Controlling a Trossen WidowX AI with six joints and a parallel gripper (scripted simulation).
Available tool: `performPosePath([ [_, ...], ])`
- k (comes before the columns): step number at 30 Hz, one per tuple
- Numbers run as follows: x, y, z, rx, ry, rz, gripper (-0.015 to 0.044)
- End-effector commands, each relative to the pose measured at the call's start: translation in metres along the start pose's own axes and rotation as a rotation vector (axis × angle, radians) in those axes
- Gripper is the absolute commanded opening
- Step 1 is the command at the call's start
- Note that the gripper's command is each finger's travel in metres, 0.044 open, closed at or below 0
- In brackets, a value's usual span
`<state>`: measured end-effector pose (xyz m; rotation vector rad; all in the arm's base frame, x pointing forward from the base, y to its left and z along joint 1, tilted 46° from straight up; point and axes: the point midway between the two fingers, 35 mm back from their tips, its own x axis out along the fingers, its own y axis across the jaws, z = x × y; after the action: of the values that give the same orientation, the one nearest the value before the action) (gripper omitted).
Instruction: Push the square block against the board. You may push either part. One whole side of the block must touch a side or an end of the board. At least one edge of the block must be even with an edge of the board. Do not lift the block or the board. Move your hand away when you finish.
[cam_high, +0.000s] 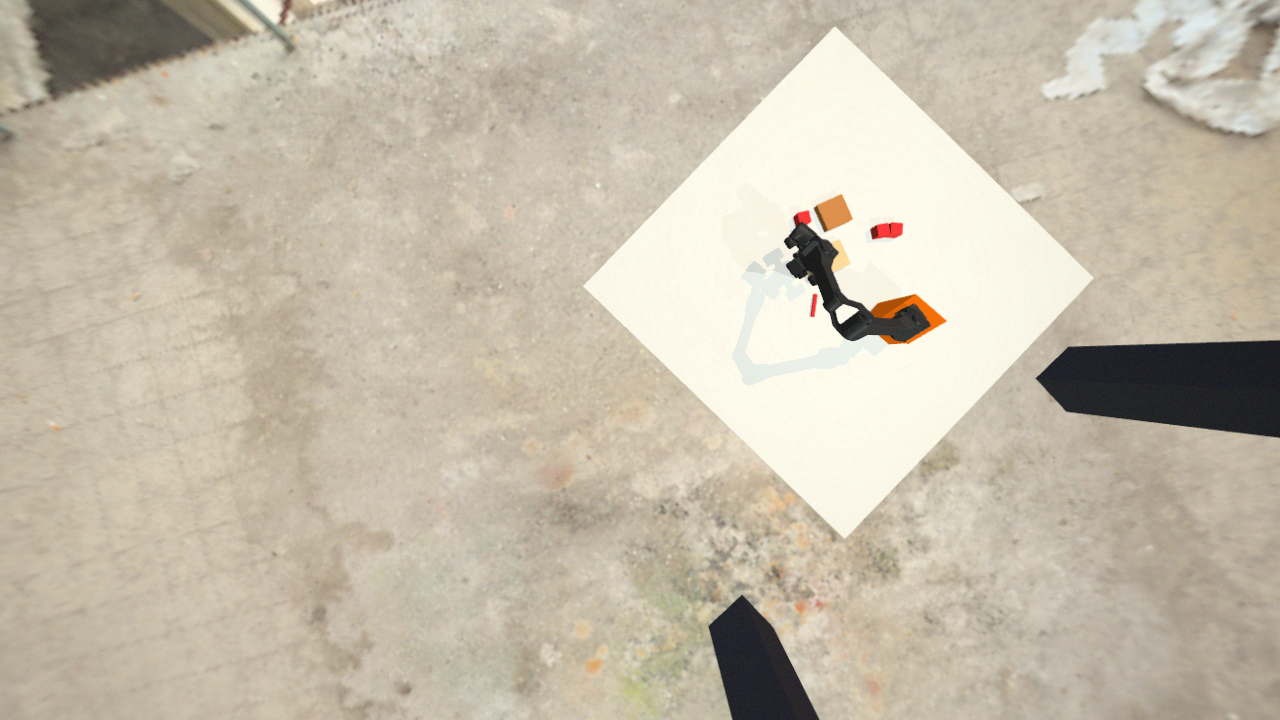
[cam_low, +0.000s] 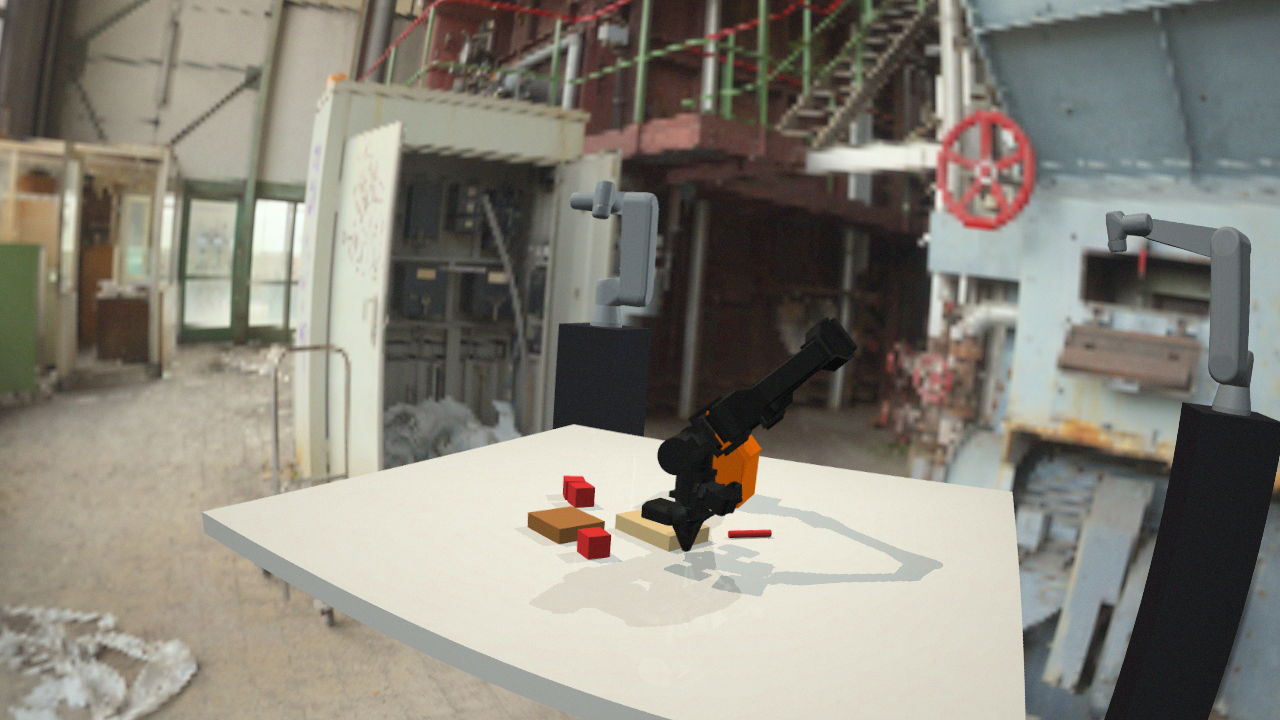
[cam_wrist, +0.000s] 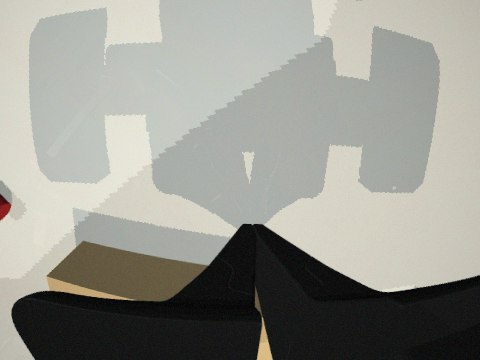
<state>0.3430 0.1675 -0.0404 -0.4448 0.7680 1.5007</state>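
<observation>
The square block (cam_high: 833, 212) (cam_low: 563, 523) is brown and lies flat on the white table (cam_high: 841, 429) (cam_low: 447, 573). The board (cam_high: 840, 255) (cam_low: 651, 529) (cam_wrist: 120, 270) is pale tan and lies flat just beside it, a narrow gap apart. My gripper (cam_high: 802, 259) (cam_low: 686, 541) (cam_wrist: 251, 234) is shut with nothing in it. Its tips point down at the table, right at one end of the board. The arm hides much of the board from above.
A small red cube (cam_high: 802, 217) (cam_low: 593, 542) sits close by the gap between block and board. Two more red cubes (cam_high: 886, 230) (cam_low: 579, 490) lie beyond the block. A thin red stick (cam_high: 812, 305) (cam_low: 749, 533) lies near the arm's orange base (cam_high: 913, 317).
</observation>
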Motion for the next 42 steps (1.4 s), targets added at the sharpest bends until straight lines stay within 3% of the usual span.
performPosePath([
  [1, 0.000, -0.001, 0.007, 0.001, 0.003, -0.002, 0.0000],
  [21, 0.000, -0.002, 0.038, 0.000, -0.002, -0.001, 0.0000],
  [27, -0.056, -0.002, 0.033, 0.000, 0.000, -0.002, 0.0000],
  [32, -0.056, -0.004, 0.032, 0.010, -0.004, -0.018, 0.0000],
  [40, -0.055, 0.031, 0.009, 0.143, 0.001, -0.001, 0.0000],
  [42, -0.042, 0.030, 0.009, 0.144, 0.002, -0.001, 0.0000],
])
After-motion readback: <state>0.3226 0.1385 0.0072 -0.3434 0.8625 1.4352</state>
